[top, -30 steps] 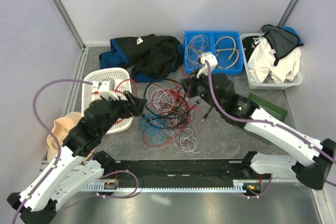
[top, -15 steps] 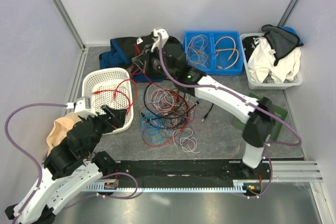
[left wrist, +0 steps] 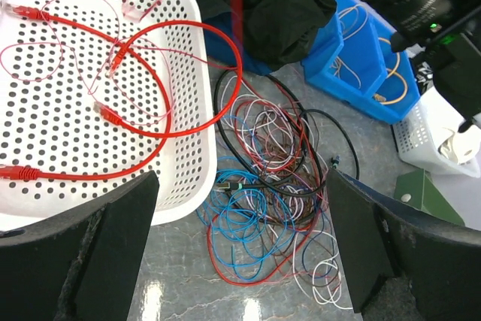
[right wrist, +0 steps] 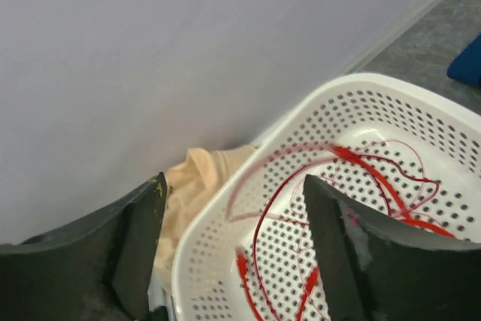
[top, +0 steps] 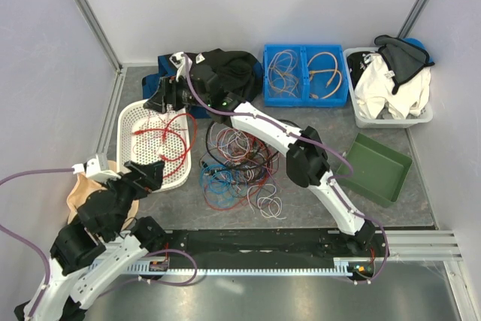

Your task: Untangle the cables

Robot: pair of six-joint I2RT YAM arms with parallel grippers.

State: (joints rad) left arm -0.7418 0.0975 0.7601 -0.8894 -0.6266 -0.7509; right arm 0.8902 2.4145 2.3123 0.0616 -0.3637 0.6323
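The cables [top: 237,162] lie in a loose tangle of red, black, white and blue wires mid-table, also seen in the left wrist view [left wrist: 270,178]. Left of them a white perforated basket [top: 128,122] holds red cables [top: 169,131]. My right gripper [top: 161,95] hovers open over the basket's far rim [right wrist: 225,246]. A blurred pinkish-red strand [right wrist: 252,174] shows in the gap between its fingers, above the red cables [right wrist: 361,167]. My left gripper [top: 149,174] stands open near the basket's front corner, with nothing in it [left wrist: 242,178].
At the back are a blue bin [top: 269,88] with coiled wires, a white bin [top: 391,119] of clothes and dark clothing [top: 214,77]. A green tray [top: 372,167] lies right, beige cloth [top: 81,186] left, and a black rail [top: 263,242] along the front.
My right arm swung from the right side across to the basket's far rim and its gripper opened. My left arm drew back toward the near left.
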